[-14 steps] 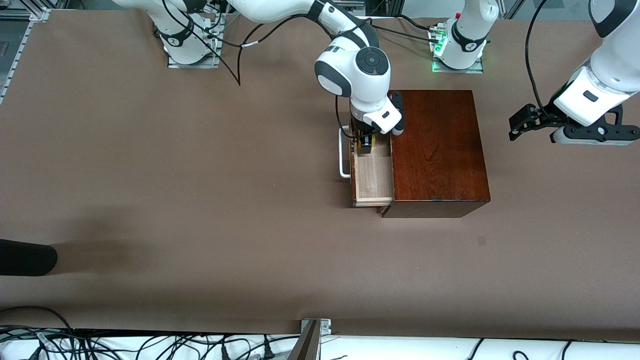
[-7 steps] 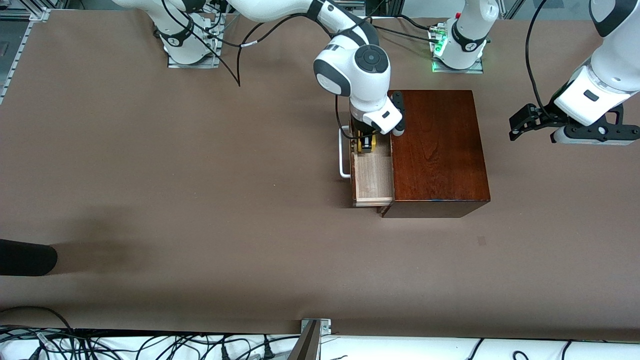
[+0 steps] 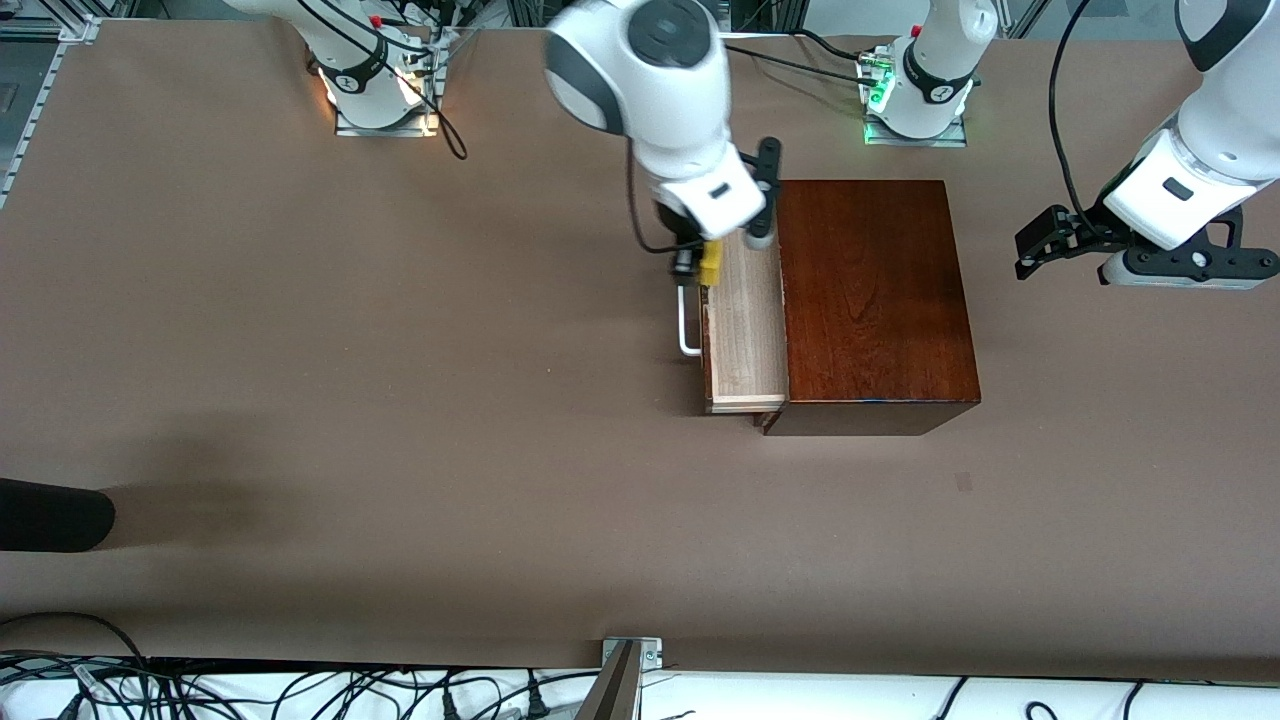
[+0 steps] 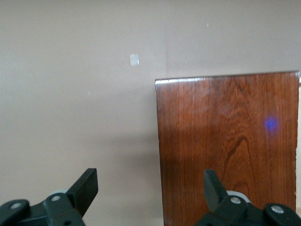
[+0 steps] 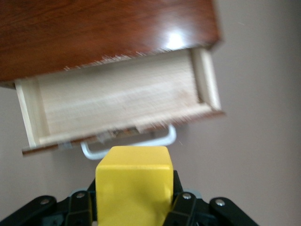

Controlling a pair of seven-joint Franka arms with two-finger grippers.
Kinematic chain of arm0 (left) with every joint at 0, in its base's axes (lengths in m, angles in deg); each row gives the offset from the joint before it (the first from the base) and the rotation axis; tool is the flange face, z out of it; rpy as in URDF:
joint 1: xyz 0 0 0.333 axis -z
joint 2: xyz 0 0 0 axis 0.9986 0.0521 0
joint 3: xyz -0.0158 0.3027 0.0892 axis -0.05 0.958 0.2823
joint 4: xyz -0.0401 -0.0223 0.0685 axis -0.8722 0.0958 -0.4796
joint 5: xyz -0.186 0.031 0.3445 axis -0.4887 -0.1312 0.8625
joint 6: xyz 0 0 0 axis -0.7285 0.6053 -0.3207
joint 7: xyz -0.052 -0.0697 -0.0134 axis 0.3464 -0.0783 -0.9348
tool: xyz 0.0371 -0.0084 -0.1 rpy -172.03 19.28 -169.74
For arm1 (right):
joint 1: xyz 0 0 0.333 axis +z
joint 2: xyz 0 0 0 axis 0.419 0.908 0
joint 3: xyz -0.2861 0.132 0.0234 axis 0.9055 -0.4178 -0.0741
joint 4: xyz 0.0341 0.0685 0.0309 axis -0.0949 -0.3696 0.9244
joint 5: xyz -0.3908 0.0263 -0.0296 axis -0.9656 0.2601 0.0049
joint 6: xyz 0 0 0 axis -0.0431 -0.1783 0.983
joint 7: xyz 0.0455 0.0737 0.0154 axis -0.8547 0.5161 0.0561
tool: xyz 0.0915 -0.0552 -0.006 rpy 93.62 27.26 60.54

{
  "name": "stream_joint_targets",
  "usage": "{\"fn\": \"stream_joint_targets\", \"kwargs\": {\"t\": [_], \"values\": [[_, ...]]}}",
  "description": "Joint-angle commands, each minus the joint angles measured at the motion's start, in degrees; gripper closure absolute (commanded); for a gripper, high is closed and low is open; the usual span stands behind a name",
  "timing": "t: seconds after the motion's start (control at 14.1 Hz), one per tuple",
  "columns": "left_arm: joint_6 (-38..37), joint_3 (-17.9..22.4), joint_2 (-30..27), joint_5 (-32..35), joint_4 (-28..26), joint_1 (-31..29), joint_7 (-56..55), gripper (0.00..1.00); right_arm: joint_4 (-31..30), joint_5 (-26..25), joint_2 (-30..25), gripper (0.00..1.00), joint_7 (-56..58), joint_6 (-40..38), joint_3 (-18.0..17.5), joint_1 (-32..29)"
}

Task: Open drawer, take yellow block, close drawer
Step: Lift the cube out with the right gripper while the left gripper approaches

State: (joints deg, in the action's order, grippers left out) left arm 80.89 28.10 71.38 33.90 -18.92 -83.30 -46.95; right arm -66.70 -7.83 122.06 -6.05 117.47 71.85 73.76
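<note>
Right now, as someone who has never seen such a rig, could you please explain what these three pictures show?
Two white robot arms work at a brown table. One picture looks down from a high camera facing them; the other two come from cameras on each arm's wrist. On the table stands a wooden box, its drawer pulled open and empty. The right gripper, over the drawer's handle, is shut on the yellow block. The left gripper waits open, over the table beside the box.

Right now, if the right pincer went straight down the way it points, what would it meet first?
Probably the white bar handle or front edge of the open drawer, since the right pincer, shut on the yellow block, hangs above them; depth is uncertain.
</note>
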Motion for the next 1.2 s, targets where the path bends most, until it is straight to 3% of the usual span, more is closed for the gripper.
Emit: {"fn": "stream_joint_targets", "kwargs": {"t": [0.0,0.21,0.43,0.57,0.71,0.92,1.13], "values": [[-7.67,-0.22,4.50,-1.73,7.47,1.02,1.32,0.00,-1.50,2.03,-4.48,1.00,-2.83,-1.50,1.03,-5.38],[-12.17,-0.57,7.31,-1.64,11.70,4.62,9.81,0.00,-8.33,2.21,-10.18,1.00,-15.74,-0.09,2.53,-12.67],[-12.71,-0.66,8.72,-2.86,11.62,6.82,23.33,0.00,-19.14,3.78,-15.81,1.00,-14.98,1.23,1.48,-23.56],[-12.79,-0.66,12.05,-6.54,11.79,8.84,33.53,0.00,-25.03,6.34,-17.32,1.00,-15.32,0.97,-0.98,-31.82],[-12.70,-0.66,15.04,-12.24,11.79,11.82,39.36,0.00,-32.58,4.60,-17.85,1.00,-15.41,2.97,-0.90,-36.14],[-12.44,-0.66,18.03,-18.85,13.36,17.71,38.50,0.00,-44.27,-0.86,-18.46,1.00,-20.30,12.18,-0.90,-38.97],[-11.83,-0.57,25.23,-20.54,20.91,23.86,38.59,0.00,-54.74,-1.57,-18.55,1.00,-22.18,25.88,-0.99,-40.03]]}}
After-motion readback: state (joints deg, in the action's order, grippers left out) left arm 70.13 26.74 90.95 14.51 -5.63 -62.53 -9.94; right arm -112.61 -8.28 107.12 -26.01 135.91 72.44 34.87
